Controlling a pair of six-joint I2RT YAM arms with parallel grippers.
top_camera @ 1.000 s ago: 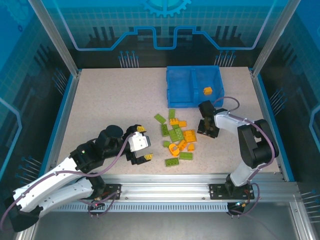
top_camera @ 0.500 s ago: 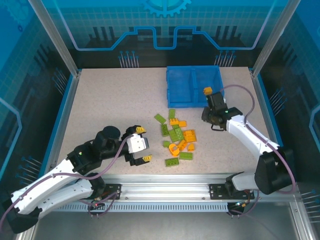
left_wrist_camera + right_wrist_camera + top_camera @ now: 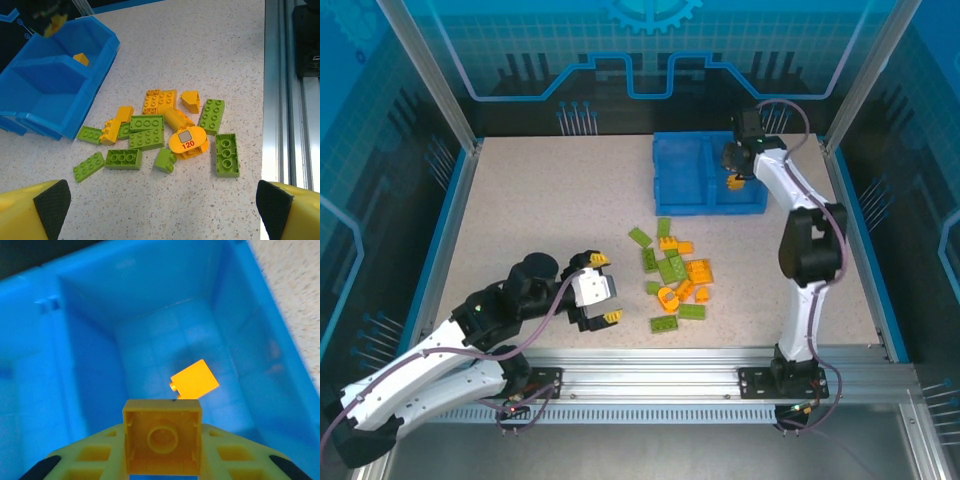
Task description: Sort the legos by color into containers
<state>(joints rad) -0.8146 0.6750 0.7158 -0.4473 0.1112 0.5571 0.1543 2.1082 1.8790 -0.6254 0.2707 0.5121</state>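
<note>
Lime green and orange legos lie in a loose pile [image 3: 675,270] at mid-table, also in the left wrist view [image 3: 150,132], with a curved orange piece marked 120 [image 3: 187,141]. The blue bin [image 3: 665,190] stands behind the pile. My right gripper [image 3: 733,163] hangs over the bin's right compartment [image 3: 150,340], shut on an orange brick [image 3: 162,442] seen from its hollow underside. Another orange brick [image 3: 195,379] lies on that compartment's floor. My left gripper [image 3: 610,288] is open, high over bare table left of the pile, with nothing between its fingers [image 3: 50,202].
The bin's left compartment [image 3: 682,172] looks empty. Bare table [image 3: 540,200] spreads to the left and behind the left arm. An aluminium rail [image 3: 287,100] runs along the near edge, close to the pile. Blue frame strips border the table sides.
My right arm has swung from the table right of the pile up and back over the bin's right compartment, carrying the orange brick. The left arm has hardly moved.
</note>
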